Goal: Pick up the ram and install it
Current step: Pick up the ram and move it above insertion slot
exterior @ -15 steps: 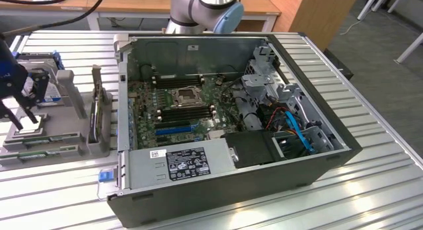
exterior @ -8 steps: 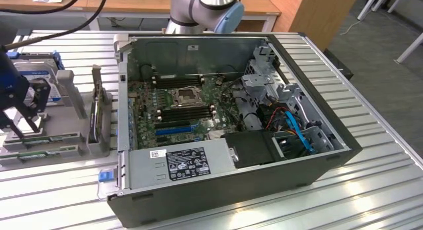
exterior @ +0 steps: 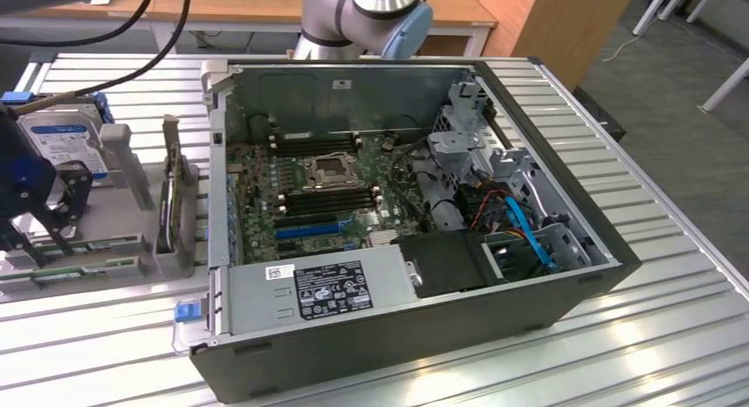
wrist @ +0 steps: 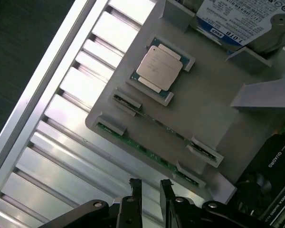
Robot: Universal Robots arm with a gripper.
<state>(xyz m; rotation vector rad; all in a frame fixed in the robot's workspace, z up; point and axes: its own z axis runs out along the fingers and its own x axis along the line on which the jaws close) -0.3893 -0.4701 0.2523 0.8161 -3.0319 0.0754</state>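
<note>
Ram (wrist: 149, 154), likely light, stiff and fragile, stands edgewise in a gray holder (wrist: 204, 109) near the counter (wrist: 71, 90) edge. The gripper (wrist: 150, 186) hangs close by, open and empty. Flat faces mid-length look the safest hold.

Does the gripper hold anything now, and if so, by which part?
Nothing is held. The black gripper is open, its jaws empty, near the long thin green ram stick standing on edge in the grey plastic holder.
</note>
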